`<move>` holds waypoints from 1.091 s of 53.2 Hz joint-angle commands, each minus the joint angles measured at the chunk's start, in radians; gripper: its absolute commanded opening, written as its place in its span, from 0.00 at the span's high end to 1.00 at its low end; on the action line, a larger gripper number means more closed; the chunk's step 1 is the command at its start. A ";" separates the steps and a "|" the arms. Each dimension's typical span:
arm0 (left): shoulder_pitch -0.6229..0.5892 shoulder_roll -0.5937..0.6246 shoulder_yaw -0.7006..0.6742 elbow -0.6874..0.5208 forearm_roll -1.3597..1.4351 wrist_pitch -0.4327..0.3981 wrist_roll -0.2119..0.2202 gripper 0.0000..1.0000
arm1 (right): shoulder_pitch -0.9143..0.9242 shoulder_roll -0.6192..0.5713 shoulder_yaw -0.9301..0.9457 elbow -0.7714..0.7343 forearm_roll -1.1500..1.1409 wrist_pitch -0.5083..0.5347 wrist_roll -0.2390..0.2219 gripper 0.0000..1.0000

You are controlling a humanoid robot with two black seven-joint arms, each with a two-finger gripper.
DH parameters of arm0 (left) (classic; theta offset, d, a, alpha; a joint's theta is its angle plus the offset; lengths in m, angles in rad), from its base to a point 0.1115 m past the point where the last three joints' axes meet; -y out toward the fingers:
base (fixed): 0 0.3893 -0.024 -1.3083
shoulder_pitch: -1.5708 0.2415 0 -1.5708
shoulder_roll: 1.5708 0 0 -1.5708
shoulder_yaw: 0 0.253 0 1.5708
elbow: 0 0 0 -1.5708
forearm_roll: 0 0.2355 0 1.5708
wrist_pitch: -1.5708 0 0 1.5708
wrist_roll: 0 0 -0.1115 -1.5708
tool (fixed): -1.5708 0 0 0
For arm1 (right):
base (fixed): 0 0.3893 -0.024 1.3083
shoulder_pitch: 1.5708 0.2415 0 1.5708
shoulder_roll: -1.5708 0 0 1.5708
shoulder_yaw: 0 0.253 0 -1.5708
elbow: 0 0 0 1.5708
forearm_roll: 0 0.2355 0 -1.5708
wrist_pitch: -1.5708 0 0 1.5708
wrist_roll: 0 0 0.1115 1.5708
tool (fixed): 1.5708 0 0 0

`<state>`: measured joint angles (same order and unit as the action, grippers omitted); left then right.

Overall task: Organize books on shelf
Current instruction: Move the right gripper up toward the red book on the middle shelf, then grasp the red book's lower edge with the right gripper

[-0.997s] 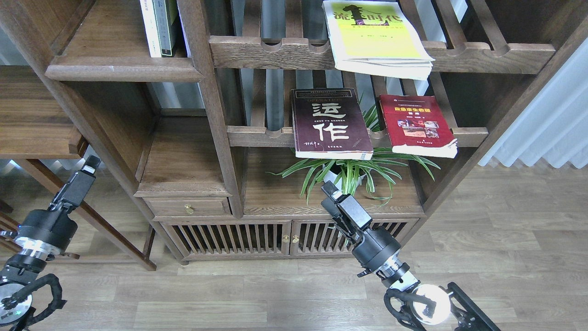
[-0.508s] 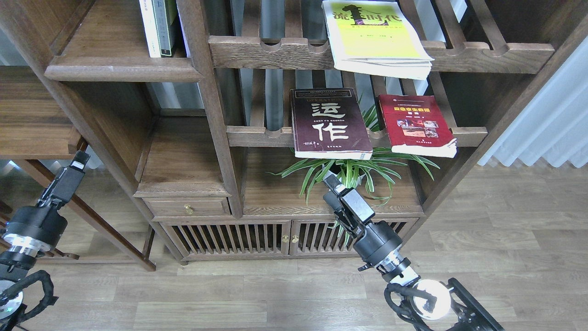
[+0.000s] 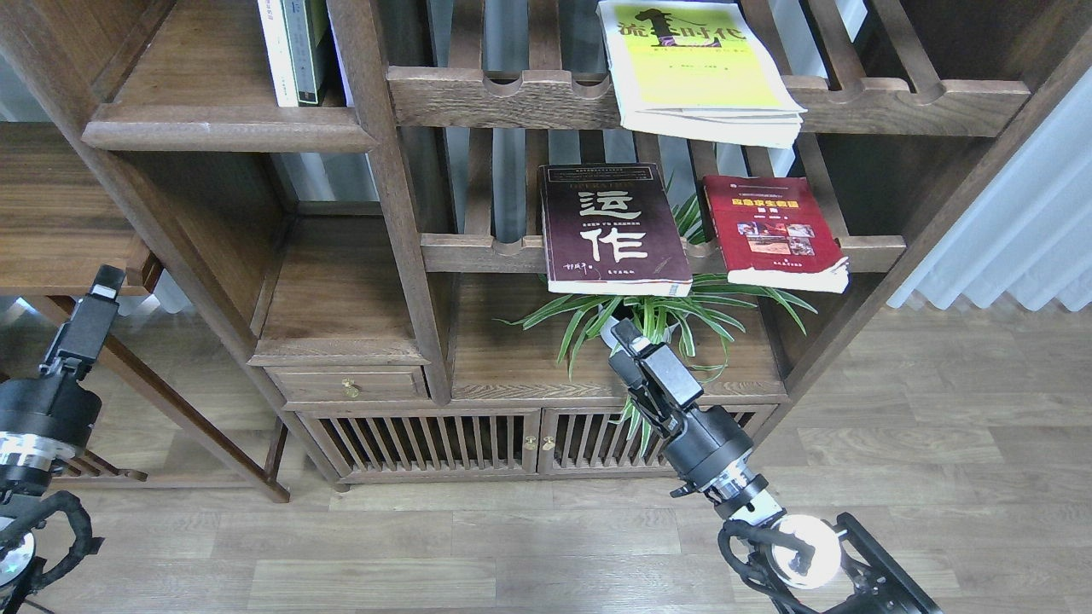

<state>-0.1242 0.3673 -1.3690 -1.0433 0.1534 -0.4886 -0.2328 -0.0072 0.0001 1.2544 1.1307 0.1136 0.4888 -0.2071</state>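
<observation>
At the far left the left gripper [image 3: 107, 277] hangs low beside the bookcase's outer post, clear of every book; it shows as a slim dark block end-on, and whether its fingers are spread or closed I cannot tell. Up and to its right is the shelf [image 3: 223, 128], a solid dark-brown board with a rounded front lip, bare over most of its surface, with only a few thin white- and green-spined volumes [image 3: 294, 51] standing at its back right corner. Further right, past the upright post, the three paperbacks lie flat on slatted racks: the dark maroon book [image 3: 614, 228] overhangs the front rail of the middle rack, the yellow-green book [image 3: 695, 64] sits on the rack above and juts past its front edge, and the red book [image 3: 775, 230] lies just right of the maroon one, also overhanging. Below the maroon book, the right gripper [image 3: 621, 331] points up among the leaves of a potted plant [image 3: 657, 320], holding nothing; its fingers are too dark and close-set to tell apart, so their state is unclear. Only the few thin volumes are on the shelf yet, so the task looks to be at its opening reach. The next move probably calls for the right gripper to rise to the maroon book's overhanging front edge and pinch it there.
</observation>
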 commanded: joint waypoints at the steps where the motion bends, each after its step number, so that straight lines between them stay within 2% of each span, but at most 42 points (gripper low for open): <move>1: -0.002 -0.007 0.008 -0.001 0.000 0.000 0.001 0.00 | -0.005 0.000 0.066 -0.026 0.020 0.000 0.002 0.01; 5: -0.003 -0.018 0.007 -0.003 0.000 0.000 0.001 0.00 | 0.006 0.000 0.123 -0.038 0.035 0.000 0.009 0.01; 6: -0.005 -0.021 0.004 -0.009 0.000 0.000 0.001 0.00 | 0.054 0.000 0.170 -0.052 0.040 -0.036 0.011 0.01; 18: -0.009 -0.021 -0.004 -0.011 0.000 0.000 0.001 0.00 | 0.151 0.000 0.250 -0.101 0.041 -0.114 0.015 0.01; 29: -0.014 -0.021 -0.009 -0.015 0.000 0.000 0.001 0.00 | 0.187 0.000 0.252 -0.167 0.041 -0.171 0.097 0.01; 40: -0.012 -0.025 -0.021 -0.014 0.000 0.000 0.001 0.00 | 0.162 0.000 0.252 -0.176 0.041 -0.188 0.091 0.01; 58: -0.014 -0.051 -0.019 -0.011 0.000 0.000 0.001 0.00 | 0.243 0.000 0.313 -0.241 0.072 -0.340 0.123 0.01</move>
<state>-0.1366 0.3200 -1.3900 -1.0576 0.1534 -0.4886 -0.2316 0.1978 0.0000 1.5421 0.9158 0.1794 0.2039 -0.1002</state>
